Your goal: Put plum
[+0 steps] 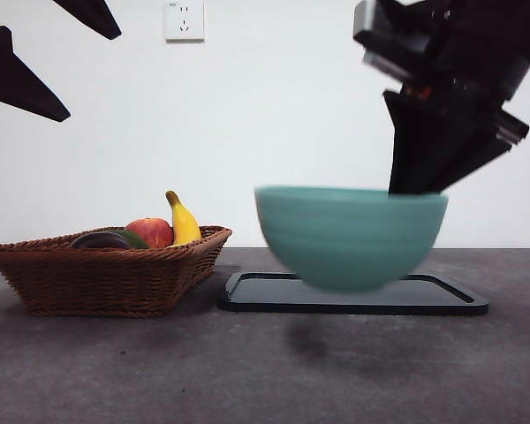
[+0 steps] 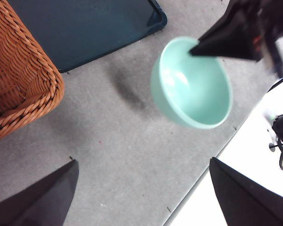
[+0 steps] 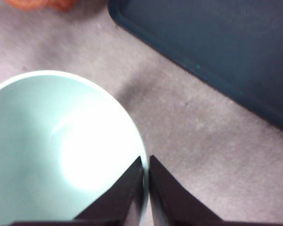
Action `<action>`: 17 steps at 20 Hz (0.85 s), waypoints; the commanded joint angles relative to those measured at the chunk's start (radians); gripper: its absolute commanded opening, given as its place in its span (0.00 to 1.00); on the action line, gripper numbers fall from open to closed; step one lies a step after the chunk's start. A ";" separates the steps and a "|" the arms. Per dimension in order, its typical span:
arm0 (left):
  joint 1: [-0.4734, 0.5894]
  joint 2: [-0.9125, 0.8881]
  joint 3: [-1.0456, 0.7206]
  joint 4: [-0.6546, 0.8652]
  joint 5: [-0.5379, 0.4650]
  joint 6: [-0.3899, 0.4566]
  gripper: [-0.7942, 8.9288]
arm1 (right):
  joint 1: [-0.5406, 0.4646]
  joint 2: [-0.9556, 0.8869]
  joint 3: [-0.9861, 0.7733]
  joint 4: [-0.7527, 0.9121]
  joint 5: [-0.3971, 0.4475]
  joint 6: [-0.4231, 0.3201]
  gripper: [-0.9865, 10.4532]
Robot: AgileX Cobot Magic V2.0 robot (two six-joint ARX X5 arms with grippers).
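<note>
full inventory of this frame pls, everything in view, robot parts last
basket: 1, brown wicker, on the table, at the left in the front view
plum: 1, dark purple, in the basket
apple: 1, red, in the basket beside the plum
banana: 1, yellow, in the basket, standing up behind the apple
green fruit: 1, only a sliver shows between plum and apple
bowl: 1, teal, empty, held in the air above the table
tray: 1, black, empty, flat on the table beside the basket
table: 1, grey
wall socket: 1, white, on the wall
right gripper: shut on the bowl's rim
left gripper: open, above bare table, holds nothing
</note>
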 commanded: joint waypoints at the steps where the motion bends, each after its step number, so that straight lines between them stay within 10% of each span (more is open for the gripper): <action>1: -0.004 0.005 0.013 0.004 0.003 0.019 0.53 | 0.026 0.027 -0.025 0.034 0.003 0.030 0.10; 17: -0.005 0.005 0.013 0.003 0.003 0.018 0.53 | 0.046 0.074 -0.121 0.121 0.033 0.055 0.10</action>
